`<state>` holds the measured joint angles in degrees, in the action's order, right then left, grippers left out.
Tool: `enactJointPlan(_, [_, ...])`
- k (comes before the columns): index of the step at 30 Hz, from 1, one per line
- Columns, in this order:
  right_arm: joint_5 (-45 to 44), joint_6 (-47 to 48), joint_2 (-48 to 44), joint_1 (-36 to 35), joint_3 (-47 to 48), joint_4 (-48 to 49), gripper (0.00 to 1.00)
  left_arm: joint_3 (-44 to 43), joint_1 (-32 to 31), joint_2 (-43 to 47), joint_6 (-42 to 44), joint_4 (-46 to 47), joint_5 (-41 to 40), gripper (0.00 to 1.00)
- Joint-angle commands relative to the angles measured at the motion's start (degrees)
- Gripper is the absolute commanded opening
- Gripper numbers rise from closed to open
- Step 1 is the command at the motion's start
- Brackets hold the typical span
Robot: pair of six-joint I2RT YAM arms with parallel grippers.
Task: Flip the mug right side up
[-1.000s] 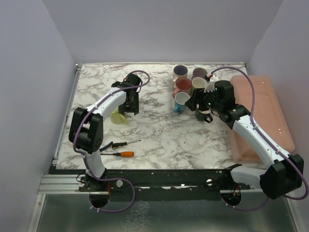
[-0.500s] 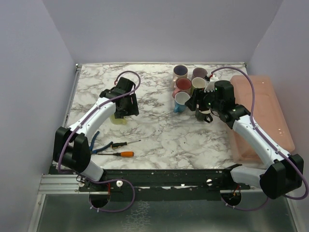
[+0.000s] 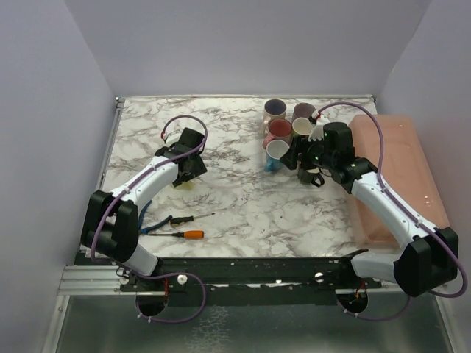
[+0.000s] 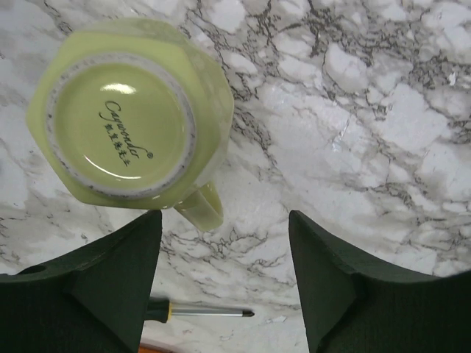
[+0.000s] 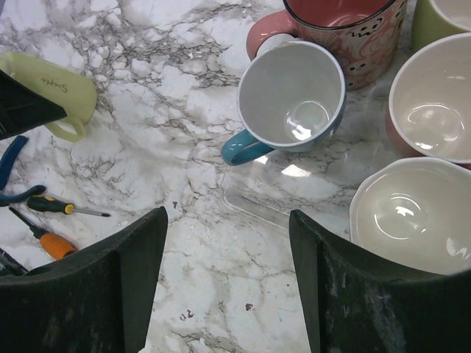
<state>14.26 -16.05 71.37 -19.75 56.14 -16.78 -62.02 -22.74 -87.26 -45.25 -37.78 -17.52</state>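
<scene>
Pale-green mug [image 4: 125, 121] base-up — left gripper [image 4: 224, 220] spread beside it

The right end effector [image 5: 227, 220] hangs over the marble counter [image 5: 221, 294], its dark fingers apart with only bare stone between them. Just beyond stands a blue-handled mug [image 5: 293, 99], upright, white inside, and a patterned pink mug [image 5: 342, 29] behind it. A cream cup [image 5: 408, 217] sits to the right. At the left edge a pale green mug [image 5: 55, 88] shows no opening; near it lie two screwdrivers [image 5: 62, 207].
</scene>
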Motion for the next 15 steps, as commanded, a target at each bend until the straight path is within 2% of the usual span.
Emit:
enactJointPlan(1, [0.0, -0.7, 0.1, 0.2, 1.4, 0.2, 0.7, 0.8, 0.1, -1.0, -5.3, 3.9, -8.9, 0.67])
enactJointPlan(5, [-2.4, -0.5, 0.7, 0.2, 2.0, -1.2, 0.67, 1.0, 0.1, -1.7, -5.4, 3.6, -12.8, 0.61])
enactJointPlan(9, [-3.3, -0.4, 1.7, 0.2, 2.9, -1.9, 0.66, 1.0, 0.1, -3.4, -5.5, 3.6, -13.0, 0.56])
enactJointPlan(15, [-3.8, -0.2, 3.2, 0.2, 4.5, -2.6, 0.64, -1.1, 0.3, -6.1, -1.7, 3.6, -11.8, 0.42])
